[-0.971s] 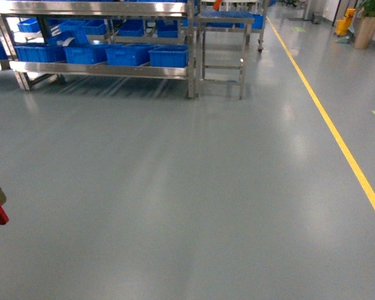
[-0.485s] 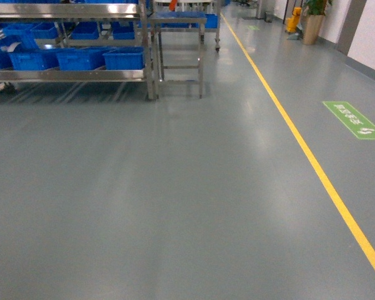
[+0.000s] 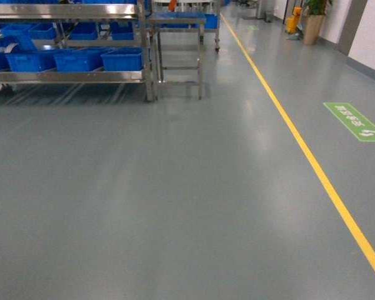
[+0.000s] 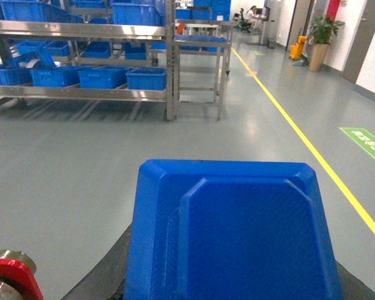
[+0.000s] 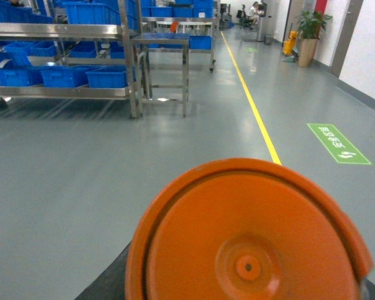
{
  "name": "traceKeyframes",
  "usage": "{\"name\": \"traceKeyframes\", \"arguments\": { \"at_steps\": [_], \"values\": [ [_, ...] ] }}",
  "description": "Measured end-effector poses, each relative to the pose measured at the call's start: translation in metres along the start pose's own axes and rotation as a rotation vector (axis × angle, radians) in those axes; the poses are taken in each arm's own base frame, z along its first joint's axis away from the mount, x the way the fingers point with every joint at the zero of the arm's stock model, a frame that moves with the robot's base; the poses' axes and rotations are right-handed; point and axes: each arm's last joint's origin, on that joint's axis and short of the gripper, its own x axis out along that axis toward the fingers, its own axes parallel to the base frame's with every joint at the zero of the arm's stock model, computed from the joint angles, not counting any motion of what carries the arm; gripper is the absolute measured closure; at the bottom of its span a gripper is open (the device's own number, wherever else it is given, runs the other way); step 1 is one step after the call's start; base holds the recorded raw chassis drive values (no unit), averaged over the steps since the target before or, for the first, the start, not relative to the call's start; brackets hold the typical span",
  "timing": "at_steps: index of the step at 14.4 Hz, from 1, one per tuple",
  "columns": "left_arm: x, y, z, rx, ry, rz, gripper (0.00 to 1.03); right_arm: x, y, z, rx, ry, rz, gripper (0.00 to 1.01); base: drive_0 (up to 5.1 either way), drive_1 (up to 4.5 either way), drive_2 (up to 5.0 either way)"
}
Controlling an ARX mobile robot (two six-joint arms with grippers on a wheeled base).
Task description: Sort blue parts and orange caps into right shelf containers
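Observation:
The left wrist view is filled low down by a blue part (image 4: 228, 231), a flat moulded piece with bevelled corners. My left gripper (image 4: 231, 294) is shut on it; its dark fingers (image 4: 106, 272) show only at the sides. In the right wrist view a round orange cap (image 5: 247, 237) is held the same way by my right gripper (image 5: 237, 294), with a dark finger (image 5: 106, 281) beside it. The steel shelf (image 3: 69, 76) stands far off at the upper left, with blue containers (image 3: 122, 59) on its low tier. Neither gripper shows in the head view.
A small steel table (image 3: 178, 56) stands just right of the shelf. A yellow floor line (image 3: 300, 144) runs from far to near on the right, with a green floor sign (image 3: 355, 120) beyond it. A potted plant (image 3: 312, 19) stands at the far right wall.
The head view swung right a second ago: the shelf slid left, the green sign came in, and a red piece at the lower left dropped out. Almost nothing has changed since half a second ago.

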Motion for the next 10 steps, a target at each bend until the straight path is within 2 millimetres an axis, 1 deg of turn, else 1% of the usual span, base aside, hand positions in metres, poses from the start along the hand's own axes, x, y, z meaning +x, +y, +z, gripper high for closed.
{"name": "traceKeyframes", "arguments": {
  "at_steps": [10],
  "values": [
    [0.0,0.0002,0.0003,0.0,-0.003,0.002,0.61,0.0,0.0,0.0001,0.0,-0.001,0.0,0.57,-0.1,4.22,-4.3]
  ]
}}
